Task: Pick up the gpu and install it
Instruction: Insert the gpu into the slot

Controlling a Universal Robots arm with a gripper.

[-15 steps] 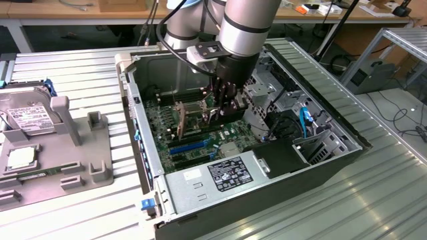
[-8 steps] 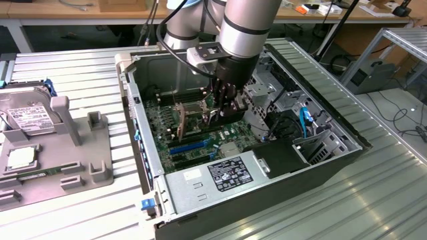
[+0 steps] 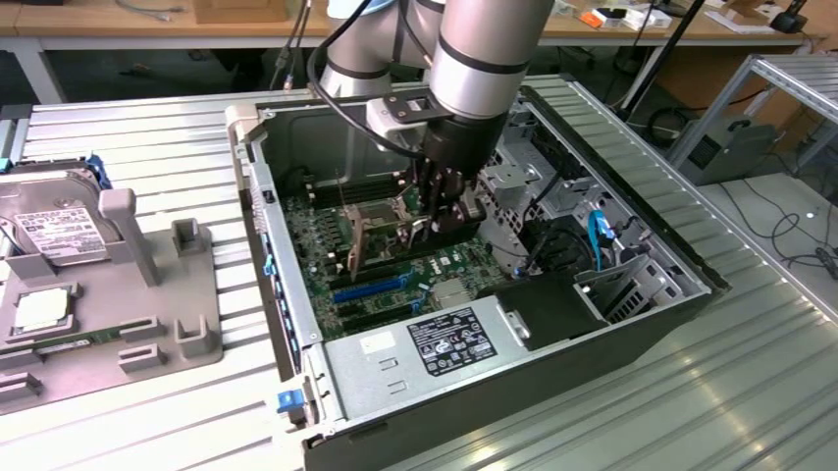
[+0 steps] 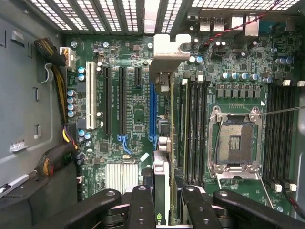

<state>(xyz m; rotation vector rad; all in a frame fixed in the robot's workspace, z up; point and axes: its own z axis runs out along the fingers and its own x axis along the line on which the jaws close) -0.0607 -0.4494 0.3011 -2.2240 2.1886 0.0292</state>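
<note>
On the tabletop, inside the case, the gripper is pinching the gpu just beside the blue slot; misalignment is probably risking jamming.

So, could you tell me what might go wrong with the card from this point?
The gpu, clamped in the pincer, sits slightly beside the blue slot; pressed down misaligned, its edge connector could miss or jam. Its silver bracket is close to the case's rear wall and might catch there. The memory slots lie right alongside and could be scraped.
</note>
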